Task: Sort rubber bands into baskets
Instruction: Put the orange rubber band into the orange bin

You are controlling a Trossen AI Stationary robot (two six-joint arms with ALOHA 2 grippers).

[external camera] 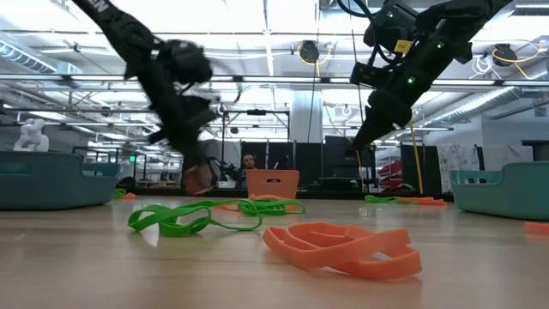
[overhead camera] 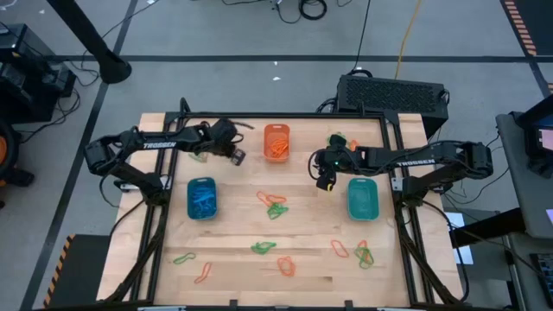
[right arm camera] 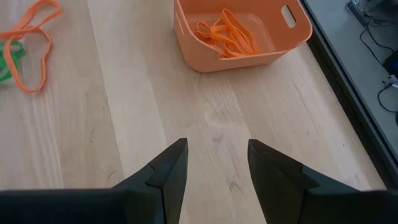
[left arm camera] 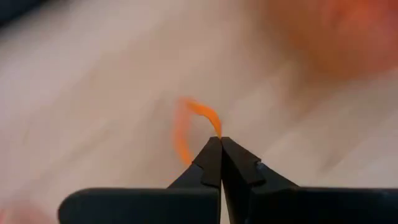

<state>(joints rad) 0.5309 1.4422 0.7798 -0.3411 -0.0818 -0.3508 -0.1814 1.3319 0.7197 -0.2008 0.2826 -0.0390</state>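
On the wooden bench [overhead camera: 302, 250] the left gripper [overhead camera: 235, 154] sits near the back edge, between the blue basket [overhead camera: 202, 198] and the orange basket [overhead camera: 276, 142], just left of the orange one. Its jaws are pressed fully together, and the left wrist view shows them pinching a thin orange rubber band [left arm camera: 198, 119] that curls up from the tips; the surroundings there are blurred. The right gripper [overhead camera: 325, 180] hangs above the bench between the orange basket and the teal basket [overhead camera: 362, 198], its jaws partly open with nothing between them; in the right wrist view they frame bare wood, with the orange basket beyond holding a bundle of orange bands [right arm camera: 227, 36]. The blue basket holds blue bands, hard to make out singly. Loose bands lie scattered over the bench: an orange and green tangle [overhead camera: 274, 204] near the middle, a green band [overhead camera: 262, 248] and an orange band [overhead camera: 285, 265] nearer the front, a green loop [overhead camera: 183, 257] and an orange loop [overhead camera: 204, 273] at front left, and a mixed cluster [overhead camera: 363, 254] at front right. White lettering reading TROSSEN runs along the left arm [overhead camera: 160, 145] and the right arm [overhead camera: 410, 159].
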